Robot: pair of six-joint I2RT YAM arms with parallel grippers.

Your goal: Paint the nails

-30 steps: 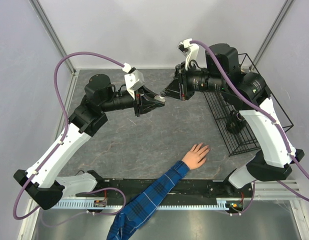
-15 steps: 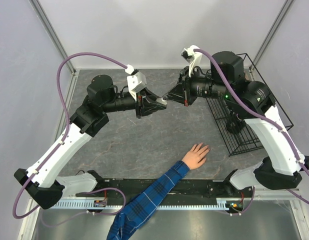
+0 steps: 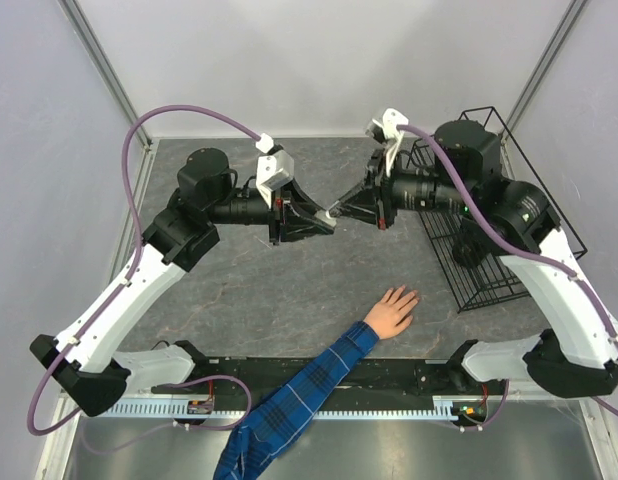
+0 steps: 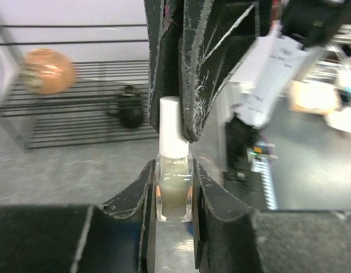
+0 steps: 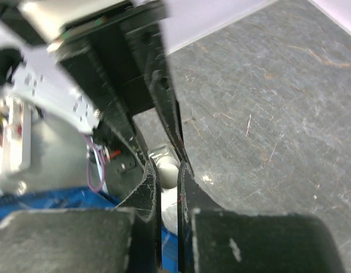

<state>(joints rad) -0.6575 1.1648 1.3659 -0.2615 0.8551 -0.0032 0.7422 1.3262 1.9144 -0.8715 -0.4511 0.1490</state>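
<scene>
Polish bottle [image 4: 174, 196] clamped in left gripper [image 3: 322, 222] | white cap [image 4: 170, 128] pinched by right gripper [image 3: 344, 210] | hand [image 3: 393, 310] flat on table [image 3: 249, 290]

Left gripper [image 3: 324, 218]: with the polish bottle [image 4: 174, 181] clamped in it, it has crept a little closer to the hand [image 3: 392, 309] on the table.
Right gripper [image 3: 341, 210]: pinched on the white cap [image 4: 171, 133], it has followed along, and it too has come nearer the hand.
Meeting point: the join between the two tips now sits closer to the hand than a second ago.
Right arm: the big mover. Its dark upper joint and white lower link have swung outward, farther from the hand, and the forearm now reaches out longer and flatter.
Left arm: its white wrist block has edged toward the hand.
</scene>
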